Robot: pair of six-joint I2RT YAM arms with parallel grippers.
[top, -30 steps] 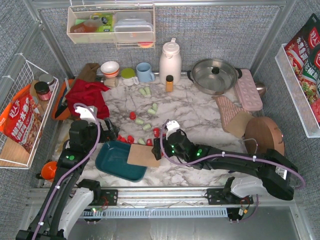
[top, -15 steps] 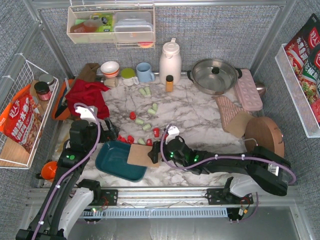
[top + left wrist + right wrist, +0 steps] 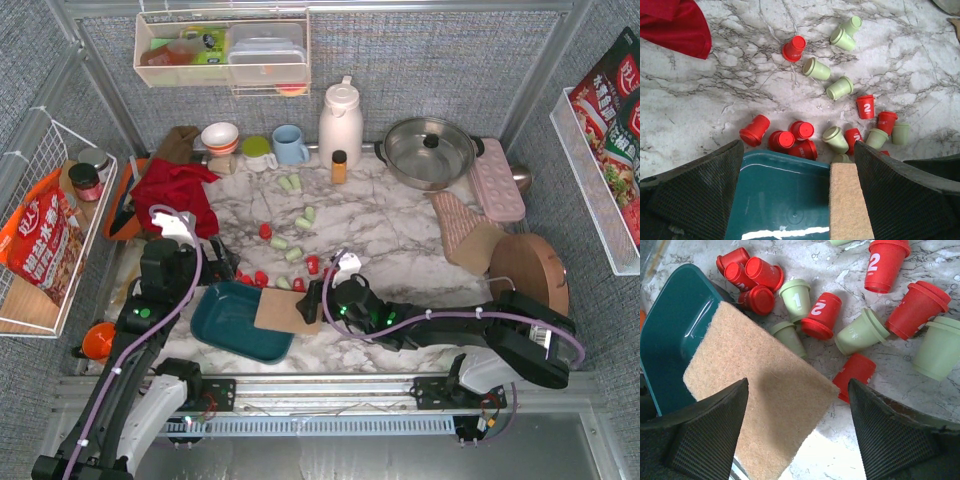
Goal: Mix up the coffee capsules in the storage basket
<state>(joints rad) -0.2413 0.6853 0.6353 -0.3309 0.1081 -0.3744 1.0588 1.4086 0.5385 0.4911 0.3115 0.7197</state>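
Observation:
The dark teal storage basket (image 3: pixel 232 322) sits at the near left with nothing in it; it also shows in the left wrist view (image 3: pixel 785 200) and the right wrist view (image 3: pixel 675 335). A tan fibre mat (image 3: pixel 286 311) lies over its right end. Red and mint coffee capsules lie on the marble: a cluster (image 3: pixel 258 278) at the basket's far edge, others (image 3: pixel 292 254) farther back. My left gripper (image 3: pixel 216 268) is open above the basket's far edge (image 3: pixel 799 150). My right gripper (image 3: pixel 315 296) is open over the mat's corner (image 3: pixel 799 390), with a red capsule (image 3: pixel 822 315) and a mint capsule (image 3: pixel 860 332) just beyond.
A red cloth (image 3: pixel 172 190) lies at the back left. A white jug (image 3: pixel 340 122), amber bottle (image 3: pixel 339 166), blue mug (image 3: pixel 290 144) and steel pot (image 3: pixel 430 150) line the back. A pink tray (image 3: pixel 497 178) and wooden board (image 3: pixel 528 268) sit right; a wire basket (image 3: pixel 45 230) hangs left.
My right arm has lowered and drawn slightly nearer, its gripper settling by the mat's right edge. The left arm, the basket and the capsules have not visibly moved.

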